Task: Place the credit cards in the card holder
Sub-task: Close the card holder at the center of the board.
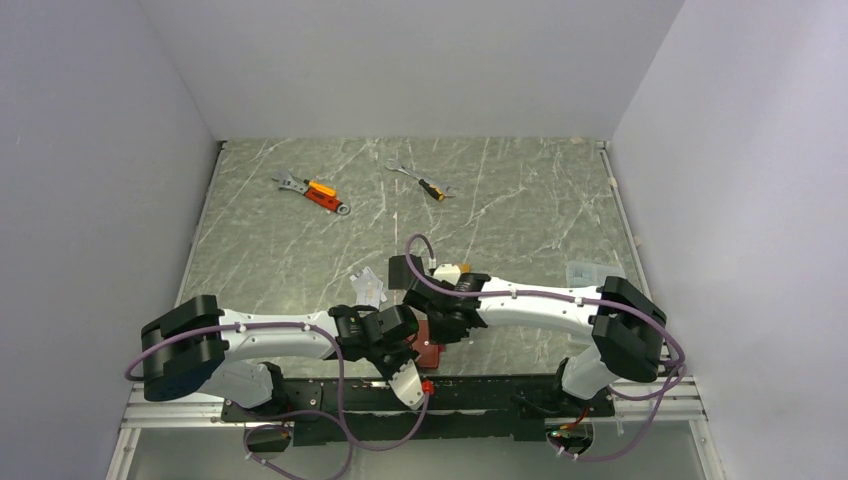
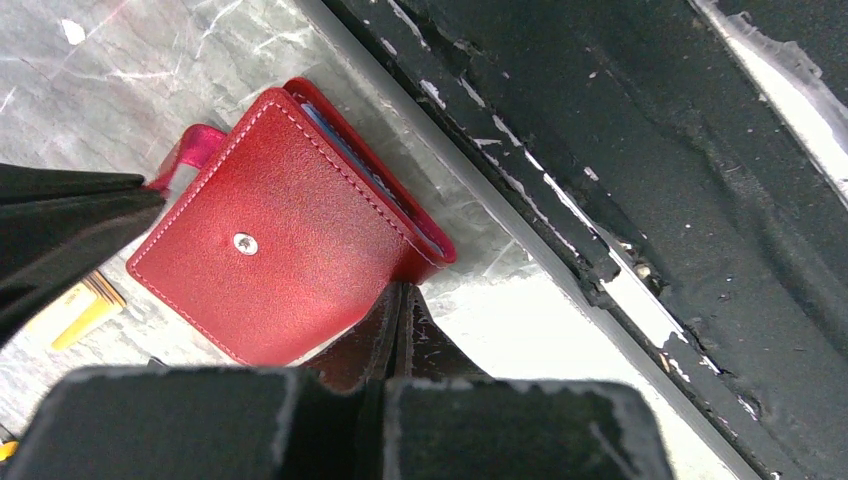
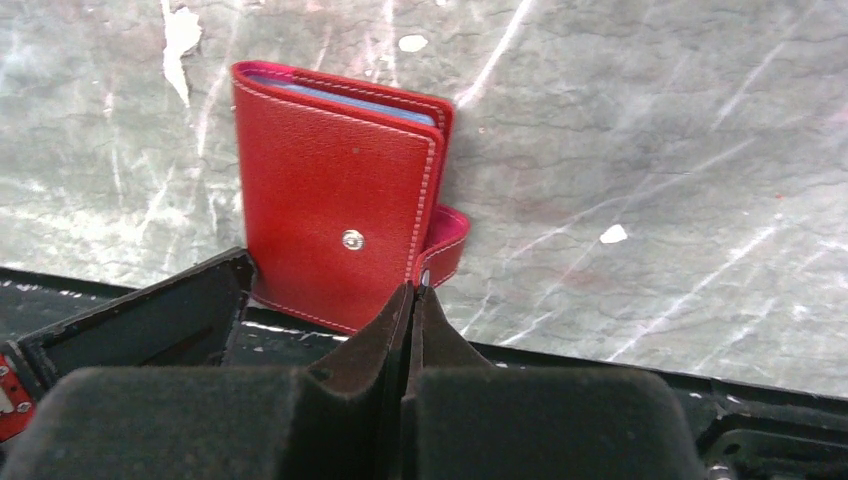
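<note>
The red card holder (image 1: 431, 347) lies folded shut at the table's near edge between both grippers, its snap stud (image 3: 352, 239) facing up. Pale blue pocket edges (image 3: 340, 97) show along its open side. My right gripper (image 3: 415, 290) is shut, with the end of the holder's snap tab (image 3: 450, 240) pinched at its tips. My left gripper (image 2: 405, 290) is shut with nothing between its fingers, the tips touching the holder's (image 2: 290, 240) edge near the spine. An orange-gold credit card (image 2: 80, 305) lies beside the holder. A silver-grey card (image 1: 368, 288) rests just beyond the left wrist.
Two wrenches (image 1: 318, 193) (image 1: 428, 185) lie at the far side of the marbled table. A pale translucent piece (image 1: 590, 272) sits near the right arm's elbow. The black mounting rail (image 2: 600, 150) runs right in front of the holder along the near edge.
</note>
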`<state>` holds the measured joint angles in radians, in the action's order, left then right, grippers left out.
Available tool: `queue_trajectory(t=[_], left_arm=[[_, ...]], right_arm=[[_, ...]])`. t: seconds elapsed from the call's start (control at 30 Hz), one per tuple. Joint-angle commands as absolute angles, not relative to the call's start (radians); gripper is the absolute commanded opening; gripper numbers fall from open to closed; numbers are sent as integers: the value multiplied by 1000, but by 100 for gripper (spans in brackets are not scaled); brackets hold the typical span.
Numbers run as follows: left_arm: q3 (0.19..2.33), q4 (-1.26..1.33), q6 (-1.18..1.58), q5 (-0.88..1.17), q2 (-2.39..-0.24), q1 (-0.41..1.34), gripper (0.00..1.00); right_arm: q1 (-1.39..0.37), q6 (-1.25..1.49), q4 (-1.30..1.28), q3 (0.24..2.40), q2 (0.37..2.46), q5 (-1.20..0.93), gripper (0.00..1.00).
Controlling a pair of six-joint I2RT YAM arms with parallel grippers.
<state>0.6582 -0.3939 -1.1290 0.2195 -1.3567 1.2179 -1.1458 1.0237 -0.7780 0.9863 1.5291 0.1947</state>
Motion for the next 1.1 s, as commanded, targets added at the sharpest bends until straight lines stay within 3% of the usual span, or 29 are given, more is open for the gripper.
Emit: queue_trajectory(t=[0.0, 0.47, 1.07], left_arm=[[670, -347, -1130, 223, -1368, 1211, 0], [669, -359, -1131, 221, -1365, 1210, 0], [666, -373, -1134, 222, -1357, 1210, 0]], right_arm=[[-1164, 1012, -696, 966, 1506, 140, 0], [-1173, 1001, -575, 921, 1541, 66, 0], [-1159, 1068, -539, 870, 1523, 169, 0]])
